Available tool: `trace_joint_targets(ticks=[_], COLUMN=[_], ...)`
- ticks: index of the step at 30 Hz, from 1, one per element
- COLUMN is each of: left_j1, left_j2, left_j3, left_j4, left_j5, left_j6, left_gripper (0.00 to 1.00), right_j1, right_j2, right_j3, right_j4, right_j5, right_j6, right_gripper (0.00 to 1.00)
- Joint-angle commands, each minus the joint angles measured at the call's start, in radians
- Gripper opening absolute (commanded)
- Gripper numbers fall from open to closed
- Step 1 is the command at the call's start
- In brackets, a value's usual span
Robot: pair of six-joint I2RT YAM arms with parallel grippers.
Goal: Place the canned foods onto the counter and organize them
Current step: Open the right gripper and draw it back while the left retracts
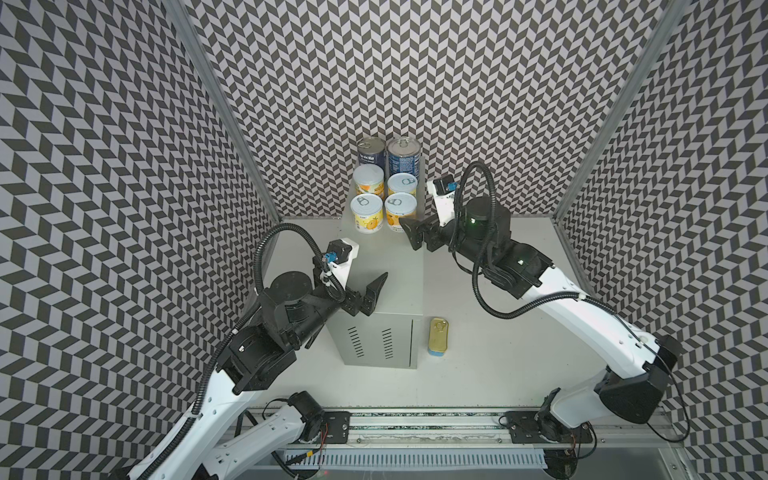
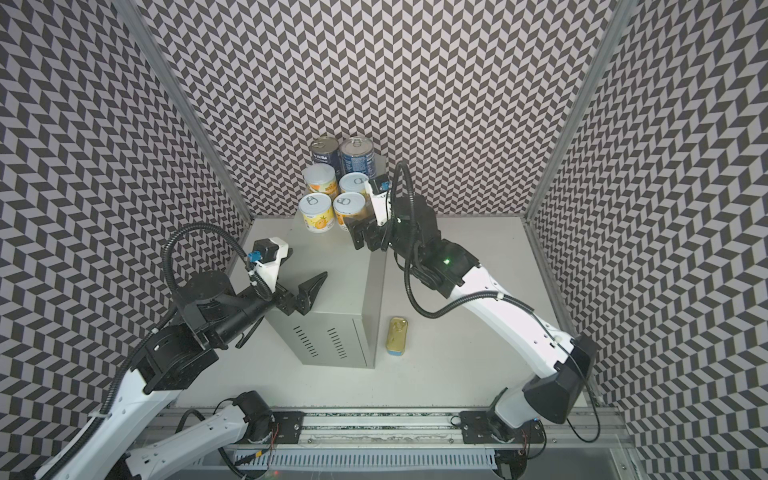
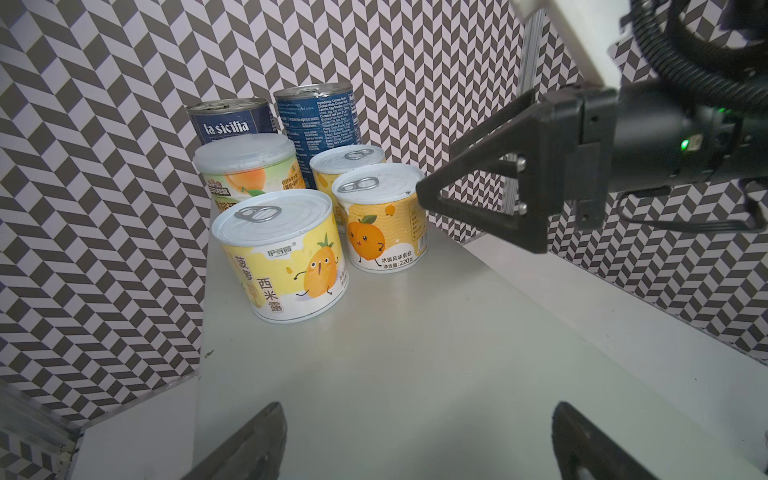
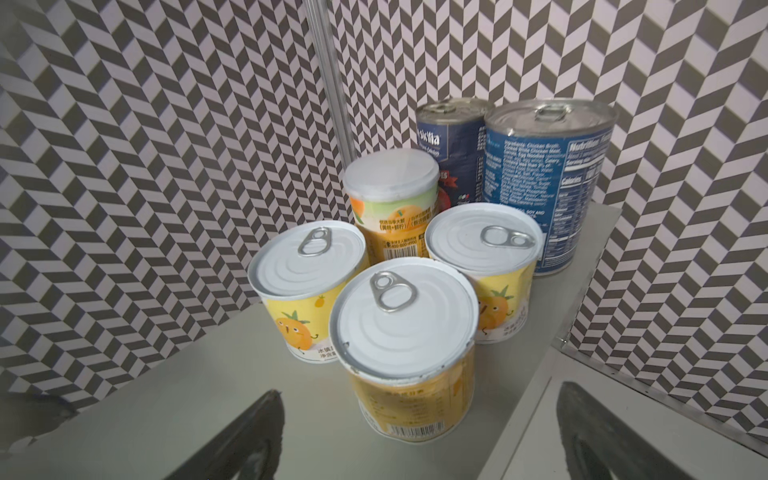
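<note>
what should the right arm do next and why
Probably pull the right gripper back from the fruit can and lower it toward the gold-topped tin: its jaws are open and empty, and that tin alone sits on the table beside the counter.

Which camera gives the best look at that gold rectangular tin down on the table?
The top views: both show the gold tin whole, lying on the white table beside the grey counter. Neither wrist camera shows it; they face the cans on the counter.
</note>
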Motion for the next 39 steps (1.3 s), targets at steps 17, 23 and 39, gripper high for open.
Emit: trace_joint_targets(ticks=[17,23,39], left_j1=[0.037,0.103,0.214], left_j2=[0.021,0.062,0.172], left_j3=[0.036,0.039,0.036], left_j4=[-0.007,0.051,0.151], left_j5=[-0.315,-0.196,-0.017], left_j6=[-0.065,-0.077,-0.132], left_gripper=[1.0,1.0,1.0], right_j1=[-0.012,-0.012,-0.019], right_j2=[-0.002,-0.049,-0.235], right_j3=[0.056,0.007,-0.193], right_j4=[-0.042,-0.051,-0.083], right_j5=[0.143,0.131,0.169], right_j6=[0.057,0.053,0.024], right_gripper=[0.99,0.99,0.99])
